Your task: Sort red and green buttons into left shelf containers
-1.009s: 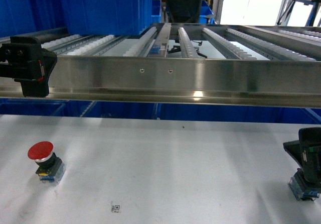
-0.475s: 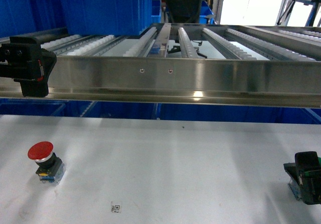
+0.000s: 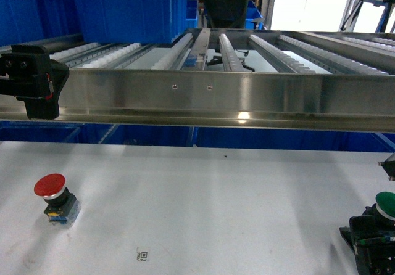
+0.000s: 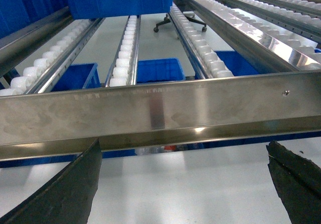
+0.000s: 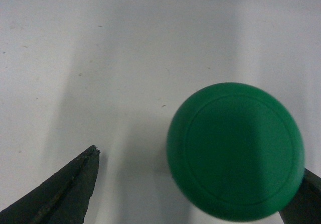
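The red button (image 3: pixel 50 187) stands upright on the white table at the left, with no gripper near it. At the far right edge the green button (image 3: pixel 387 203) shows its cap, and my right gripper (image 3: pixel 368 239) sits just in front of and below it. In the right wrist view the green button (image 5: pixel 235 151) lies between that gripper's (image 5: pixel 200 163) open fingers, close against the right one. My left gripper (image 3: pixel 32 81) hangs high at the left by the shelf rail, and the left wrist view shows it (image 4: pixel 183 184) open and empty. Two big blue bins (image 3: pixel 126 13) sit on the left rollers.
A wide steel rail (image 3: pixel 210 96) fronts the roller shelf, with roller lanes (image 4: pixel 123 58) running back from it. Smaller blue trays (image 4: pixel 160 69) lie below the rollers. A small printed marker (image 3: pixel 142 255) is on the table near the front. An office chair (image 3: pixel 225 0) stands behind.
My right gripper has moved down toward the near right corner of the head view, and the green cap it covered now shows above it. The left arm and red button have not moved.
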### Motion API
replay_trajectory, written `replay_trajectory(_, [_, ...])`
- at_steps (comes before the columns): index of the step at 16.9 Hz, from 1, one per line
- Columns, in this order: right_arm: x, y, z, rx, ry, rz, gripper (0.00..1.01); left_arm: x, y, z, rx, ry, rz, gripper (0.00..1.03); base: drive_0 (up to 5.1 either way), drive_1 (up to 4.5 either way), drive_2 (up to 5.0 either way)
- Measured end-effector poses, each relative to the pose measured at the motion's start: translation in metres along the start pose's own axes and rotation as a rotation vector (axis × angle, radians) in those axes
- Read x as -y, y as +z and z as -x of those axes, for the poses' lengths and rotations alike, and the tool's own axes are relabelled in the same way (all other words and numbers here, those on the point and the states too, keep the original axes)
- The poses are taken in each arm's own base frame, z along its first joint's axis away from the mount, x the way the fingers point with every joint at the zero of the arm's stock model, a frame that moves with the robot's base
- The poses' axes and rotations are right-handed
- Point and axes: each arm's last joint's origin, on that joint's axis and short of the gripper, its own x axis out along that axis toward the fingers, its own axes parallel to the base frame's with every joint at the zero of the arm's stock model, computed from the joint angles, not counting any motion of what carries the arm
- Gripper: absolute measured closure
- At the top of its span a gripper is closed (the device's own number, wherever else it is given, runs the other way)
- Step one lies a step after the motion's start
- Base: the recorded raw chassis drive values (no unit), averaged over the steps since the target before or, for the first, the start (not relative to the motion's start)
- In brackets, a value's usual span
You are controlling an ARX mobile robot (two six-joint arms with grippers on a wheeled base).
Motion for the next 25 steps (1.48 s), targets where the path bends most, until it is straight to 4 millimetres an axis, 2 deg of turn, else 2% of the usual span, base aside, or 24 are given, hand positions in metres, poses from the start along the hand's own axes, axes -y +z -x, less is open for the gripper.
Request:
replay_trajectory(8, [0.020, 0.006, -0.009, 0.026, -0.017, -0.073, 0.04, 0.000, 0.000, 0.000, 0.000, 0.000, 0.000, 0.05, 0.0, 0.00, 0.0])
replay_trajectory(13, [0.019, 0.004, -0.014, 0.042, 0.030, -0.099, 0.56, 0.000, 0.000, 0.000, 0.000, 0.000, 0.000, 0.05, 0.0, 0.00, 0.0])
replay_trajectory(14, [0.020, 0.001, -0.015, 0.042, 0.024, -0.096, 0.73, 0.000, 0.000, 0.000, 0.000, 0.000, 0.000, 0.05, 0.0, 0.00, 0.0])
replay_trajectory(20, [0.019, -0.013, -0.004, 0.081, -0.009, -0.060, 0.75, 0.000, 0.000, 0.000, 0.000, 0.000, 0.000, 0.05, 0.0, 0.00, 0.0])
replay_trajectory(22, [0.019, -0.012, 0.015, 0.115, -0.013, -0.069, 0.75, 0.000, 0.000, 0.000, 0.000, 0.000, 0.000, 0.05, 0.0, 0.00, 0.0])
replay_trajectory(25, [0.025, 0.003, 0.052, 0.237, -0.018, -0.088, 0.75, 0.000, 0.000, 0.000, 0.000, 0.000, 0.000, 0.05, 0.0, 0.00, 0.0])
